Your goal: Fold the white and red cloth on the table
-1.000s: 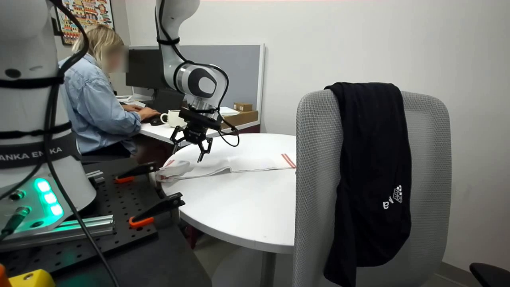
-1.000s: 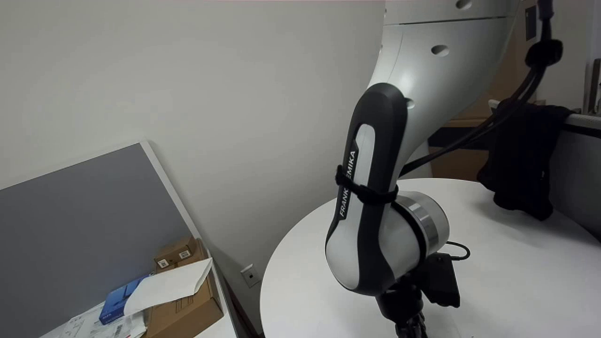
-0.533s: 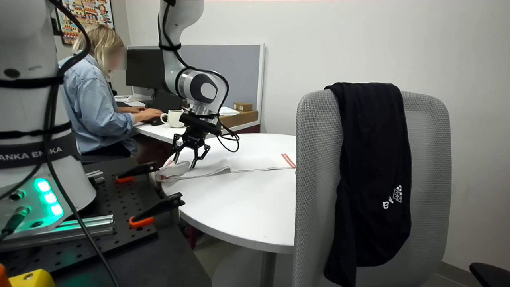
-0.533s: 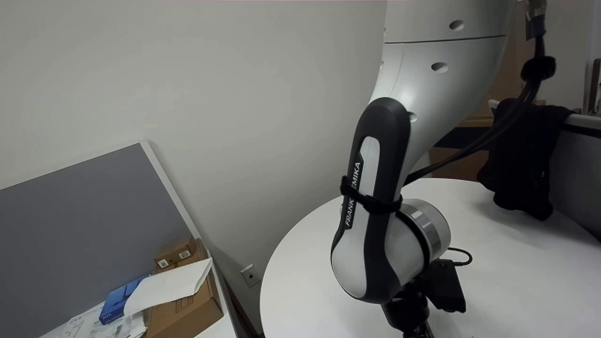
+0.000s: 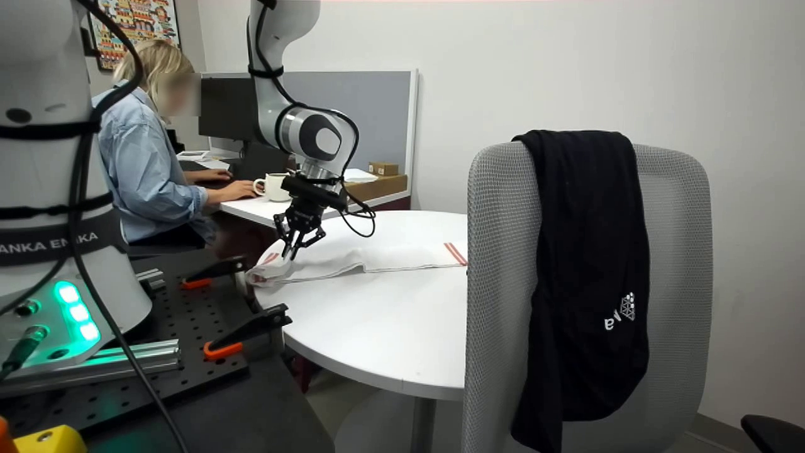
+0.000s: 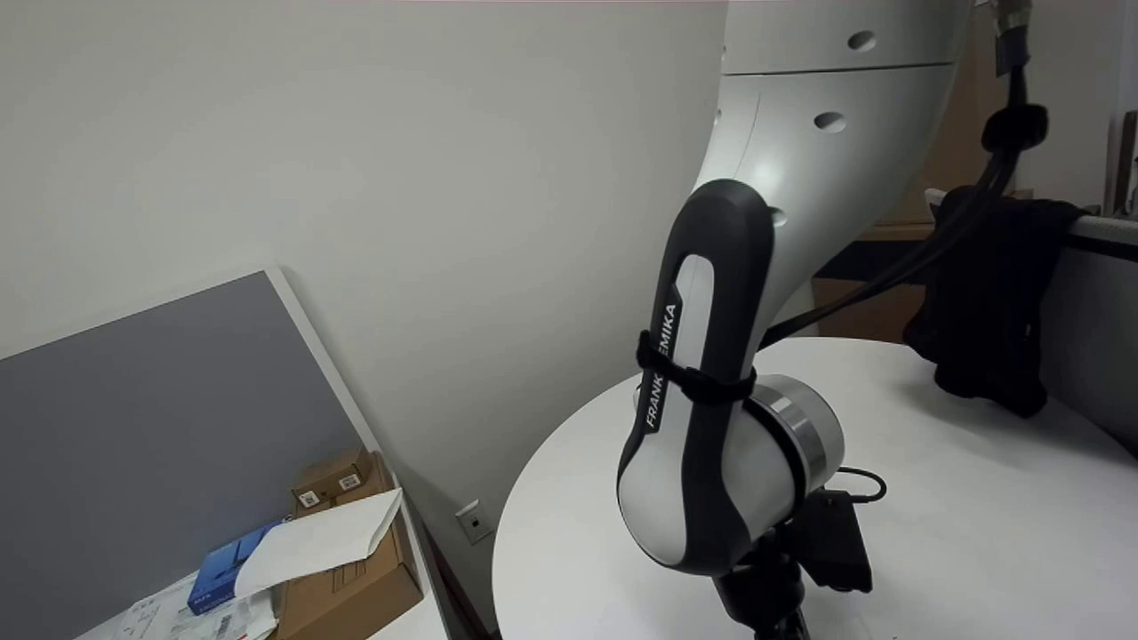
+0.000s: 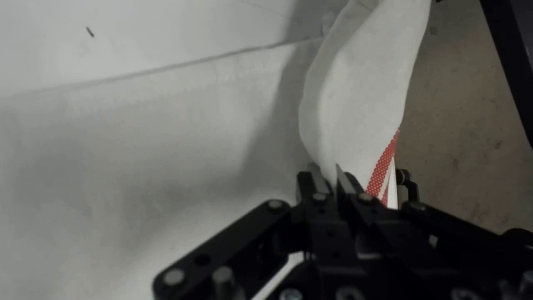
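Nearest, the base of the Franka Emika Panda arm [image 5: 44, 182], status lights [image 5: 78, 313] glowing green, stands beside a perforated black plate [image 5: 182, 314]; two black clamps [image 5: 255, 326] with orange pads sit at the plate's edge. A grey mesh-backed office chair [image 5: 503, 283] bears a black garment [image 5: 585, 239] with a small white logo [image 5: 627, 306], draped over its backrest.

Beyond these extends the round white desk [image 5: 377, 327]. Across it lies the white and red cloth [image 5: 396, 258], stretching from the rim nearest the robot base to the chair back, which hides whatever continues behind it; red stripes [image 5: 453, 253] cross the cloth there, and the opposite end is bunched.

The end effector [image 7: 331, 179] points downward at the bunched end, its fingers [image 7: 306, 185] close together with a fold of the cloth pinched between the tips. In the wrist view, a red band [image 7: 381, 171] shows just beside the fingers, and brownish floor [image 7: 458, 146] appears past the cloth.

Farther back, a person [image 5: 151, 157] in a light blue shirt sits at a white worktop [image 5: 248, 211] with a cream mug [image 5: 275, 187] and a black monitor [image 5: 227, 108] on it. In an exterior view, a cardboard box [image 6: 356, 596], a smaller carton [image 6: 331, 482] and a blue box [image 6: 222, 569] lie beside a grey partition [image 6: 178, 427]. A pale wall [image 5: 566, 75] closes the background.
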Robot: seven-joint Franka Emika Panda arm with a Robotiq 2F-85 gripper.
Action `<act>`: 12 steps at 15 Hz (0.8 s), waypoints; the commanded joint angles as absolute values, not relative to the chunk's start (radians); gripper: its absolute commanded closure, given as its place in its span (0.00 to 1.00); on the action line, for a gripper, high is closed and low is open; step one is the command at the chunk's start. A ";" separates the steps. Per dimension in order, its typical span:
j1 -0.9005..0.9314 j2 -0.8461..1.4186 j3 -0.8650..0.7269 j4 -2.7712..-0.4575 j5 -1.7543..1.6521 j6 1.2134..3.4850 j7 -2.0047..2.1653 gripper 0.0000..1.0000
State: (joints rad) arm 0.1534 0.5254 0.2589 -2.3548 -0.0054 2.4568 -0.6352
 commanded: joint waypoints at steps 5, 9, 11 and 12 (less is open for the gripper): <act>0.155 0.272 0.300 -2.398 -0.026 2.214 -0.576 0.99; 0.180 0.125 0.314 -2.415 -0.014 2.123 -0.589 0.99; 0.191 0.051 0.318 -2.432 0.006 2.116 -0.603 0.99; 0.200 0.017 0.318 -2.439 0.008 2.107 -0.605 0.99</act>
